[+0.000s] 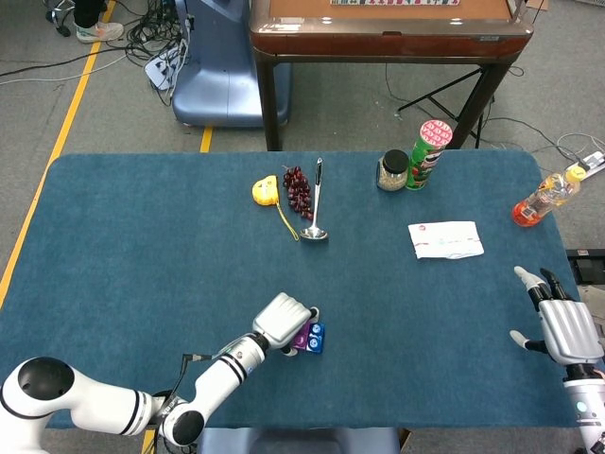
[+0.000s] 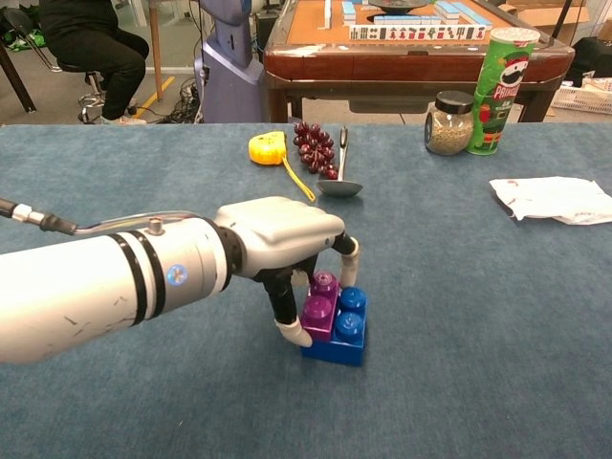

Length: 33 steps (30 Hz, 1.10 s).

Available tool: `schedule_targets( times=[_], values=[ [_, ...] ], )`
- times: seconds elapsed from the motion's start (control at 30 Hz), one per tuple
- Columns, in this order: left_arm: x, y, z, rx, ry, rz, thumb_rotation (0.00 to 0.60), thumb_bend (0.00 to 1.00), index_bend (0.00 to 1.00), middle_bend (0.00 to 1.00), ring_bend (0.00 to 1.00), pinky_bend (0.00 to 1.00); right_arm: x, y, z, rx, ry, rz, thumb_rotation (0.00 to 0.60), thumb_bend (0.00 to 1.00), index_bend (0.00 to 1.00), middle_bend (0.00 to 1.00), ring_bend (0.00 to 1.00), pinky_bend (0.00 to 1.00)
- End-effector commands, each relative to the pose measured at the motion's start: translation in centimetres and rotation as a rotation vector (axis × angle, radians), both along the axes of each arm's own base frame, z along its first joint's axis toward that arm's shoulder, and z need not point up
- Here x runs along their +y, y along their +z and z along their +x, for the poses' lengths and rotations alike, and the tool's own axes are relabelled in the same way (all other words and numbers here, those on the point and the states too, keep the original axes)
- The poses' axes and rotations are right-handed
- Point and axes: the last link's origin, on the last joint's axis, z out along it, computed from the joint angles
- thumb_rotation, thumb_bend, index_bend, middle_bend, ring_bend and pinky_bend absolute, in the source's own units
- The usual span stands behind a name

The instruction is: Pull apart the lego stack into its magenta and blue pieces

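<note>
While the left hand (image 2: 277, 234) pinches the magenta piece (image 2: 318, 306) from the left, that piece sits seated on the blue piece (image 2: 341, 332). At the table's (image 1: 142, 236) right near edge, the right hand (image 1: 563, 324) hovers empty with fingers spread.

Lego pieces: two, magenta piece (image 2: 318, 306), blue piece (image 2: 339, 336)
Hands: two, left hand (image 2: 277, 236), right hand (image 1: 567, 326)
Spoon (image 1: 316, 203): one
Jar (image 1: 392, 171): one
Chip can (image 1: 427, 154): one
Bottle (image 1: 546, 196): one

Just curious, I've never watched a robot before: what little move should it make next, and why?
Probably lift the magenta piece upward: the left hand pinches it, yet it sits on the blue piece, which nothing holds down.
</note>
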Motion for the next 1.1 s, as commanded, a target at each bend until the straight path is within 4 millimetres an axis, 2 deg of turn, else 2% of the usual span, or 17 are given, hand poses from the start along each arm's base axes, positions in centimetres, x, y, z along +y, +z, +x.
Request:
schedule_targets(
  times=[0.03, 0.53, 0.7, 0.9, 1.1],
  values=[
    [0.0, 0.1, 0.0, -0.005, -0.001, 0.001, 0.6, 0.01, 0.55, 1.0, 0.97, 1.0, 0.0, 0.0, 0.0, 0.0, 0.001, 0.0, 0.6, 0.0, 0.11, 0.21, 0.19, 0.41],
    [0.1, 2.1, -0.2, -0.046, 0.003, 0.06, 0.6, 0.01, 0.56, 1.0, 0.97, 1.0, -0.4, -0.2, 0.4, -0.011, 0.017, -0.003, 0.6, 0.0, 0.11, 0.21, 0.19, 0.41],
    [0.2, 3.1, -0.3, -0.077, 0.022, 0.087, 0.6, 0.01, 0.56, 1.0, 0.97, 1.0, -1.0, -0.6, 1.6, -0.054, 0.044, -0.007, 0.6, 0.0, 0.13, 0.24, 0.2, 0.43],
    [0.4, 4.2, -0.2, -0.122, 0.046, 0.112, 0.6, 0.01, 0.57, 1.0, 0.97, 1.0, -2.4, -1.4, 3.6, -0.073, 0.096, 0.021, 0.6, 0.0, 0.14, 0.3, 0.26, 0.48],
    [0.5, 4.3, -0.9, -0.083, 0.04, 0.126, 0.6, 0.01, 0.57, 1.0, 0.97, 1.0, -3.3, -2.2, 4.9, -0.074, 0.122, 0.05, 0.6, 0.0, 0.14, 0.34, 0.29, 0.49]
  ],
)
